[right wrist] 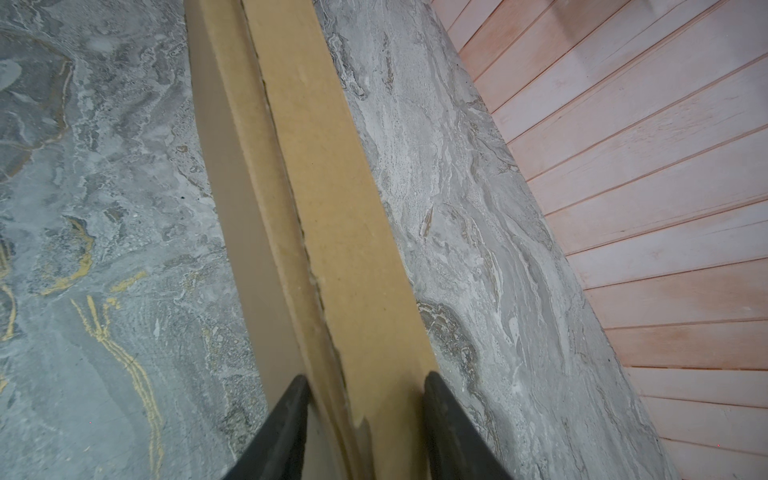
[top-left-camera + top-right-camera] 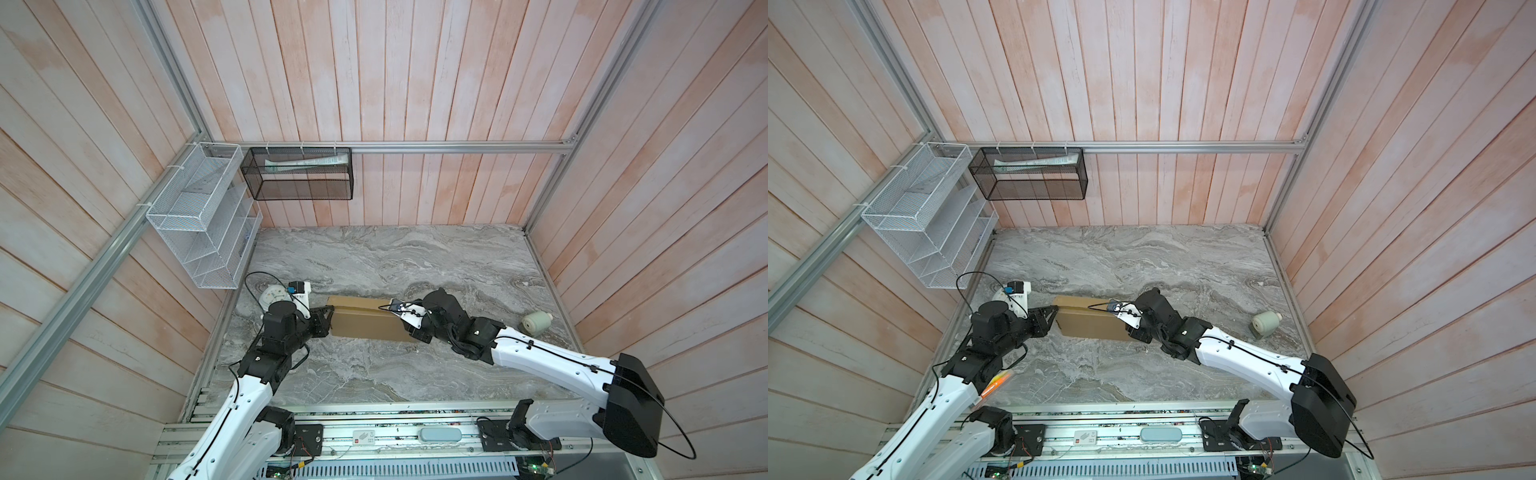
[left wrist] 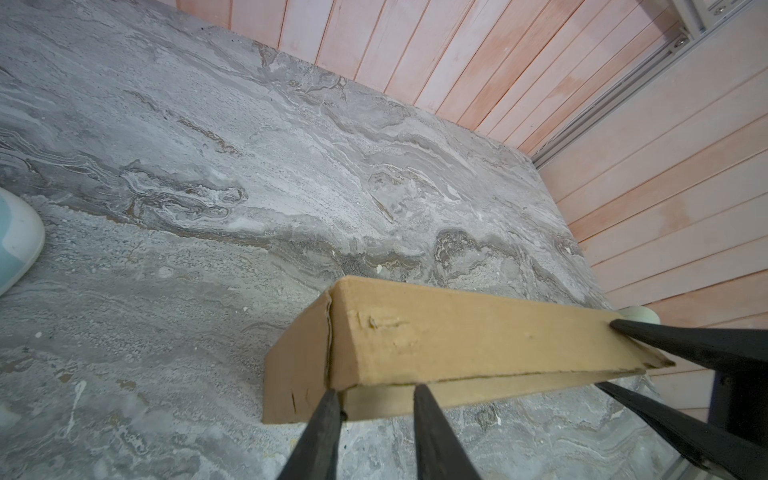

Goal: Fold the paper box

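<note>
Top views both show the box (image 2: 365, 326) (image 2: 1092, 326) standing on a long narrow side on the table (image 2: 415, 266), a little toward 7 o'clock of the table's middle, its long side running from 9 to 3 o'clock. It is a narrow, closed brown shape. At its 9 o'clock end is the left gripper (image 2: 330, 311); at its 3 o'clock end, the right gripper (image 1: 365, 376).

Left wrist view: the left jaws stand a little apart. The fingertips (image 3: 330, 399) are at the box's near corner and wall, where a thin seam gapes under the lid flap (image 3: 478, 332).

Right wrist view: the right jaws are closing on the box's end, one finger (image 1: 295, 399) to each side of the cardboard.

A cream object (image 2: 536, 322) lies well apart from the box, at its 3 o'clock.
</note>
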`<action>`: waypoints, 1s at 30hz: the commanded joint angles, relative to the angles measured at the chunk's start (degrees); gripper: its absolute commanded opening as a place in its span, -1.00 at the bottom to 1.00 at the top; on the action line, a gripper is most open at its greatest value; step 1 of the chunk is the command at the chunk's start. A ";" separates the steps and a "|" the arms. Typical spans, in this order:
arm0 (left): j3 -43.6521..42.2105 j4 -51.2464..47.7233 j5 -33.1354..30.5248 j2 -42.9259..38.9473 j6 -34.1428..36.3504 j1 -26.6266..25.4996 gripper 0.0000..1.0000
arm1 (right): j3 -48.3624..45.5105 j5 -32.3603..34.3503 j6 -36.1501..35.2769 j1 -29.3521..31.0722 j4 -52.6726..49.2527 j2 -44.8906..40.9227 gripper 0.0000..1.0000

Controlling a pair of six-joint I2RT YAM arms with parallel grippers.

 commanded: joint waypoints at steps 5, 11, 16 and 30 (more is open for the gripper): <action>3.47 -4.59 -0.43 -3.70 -0.40 0.14 -0.30 | 0.96 -1.72 0.28 -0.86 -1.02 0.71 -0.10; 5.34 -4.42 -3.49 -1.95 -0.83 0.25 -0.26 | 0.87 -2.30 0.20 -1.04 -0.67 0.54 -0.11; 7.31 -3.59 -5.61 1.99 -1.08 0.79 -0.24 | 0.95 -2.71 0.11 -1.23 -0.76 0.47 -0.10; 6.56 4.31 -1.55 8.73 -2.36 4.77 -0.24 | 0.43 -3.47 0.31 -1.35 -0.58 -0.25 -0.12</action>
